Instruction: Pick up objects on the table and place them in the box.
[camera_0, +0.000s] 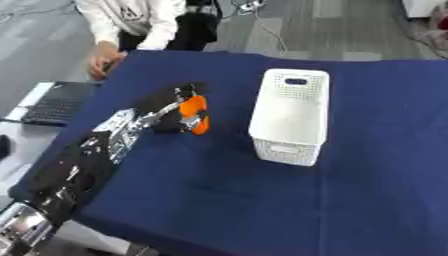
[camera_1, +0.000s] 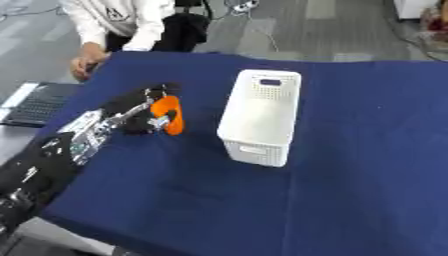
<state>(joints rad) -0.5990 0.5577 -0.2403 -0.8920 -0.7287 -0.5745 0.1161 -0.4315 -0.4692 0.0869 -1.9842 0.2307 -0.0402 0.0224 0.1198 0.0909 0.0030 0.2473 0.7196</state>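
Note:
My left hand (camera_0: 171, 111) reaches in from the lower left over the blue table, fingers open round an orange object (camera_0: 196, 114) that stands roughly upright. The orange object (camera_1: 168, 115) stands a short way left of the white perforated box (camera_0: 291, 116), which stands tall near the table's middle with its open top facing up. I see nothing inside the box from here. My right hand shows in neither view.
The blue cloth-covered table (camera_0: 350, 200) stretches to the right and front of the box. A laptop (camera_0: 58, 103) lies off the table's left edge. A person sits at the far left corner, one hand (camera_0: 101, 62) resting on the table edge.

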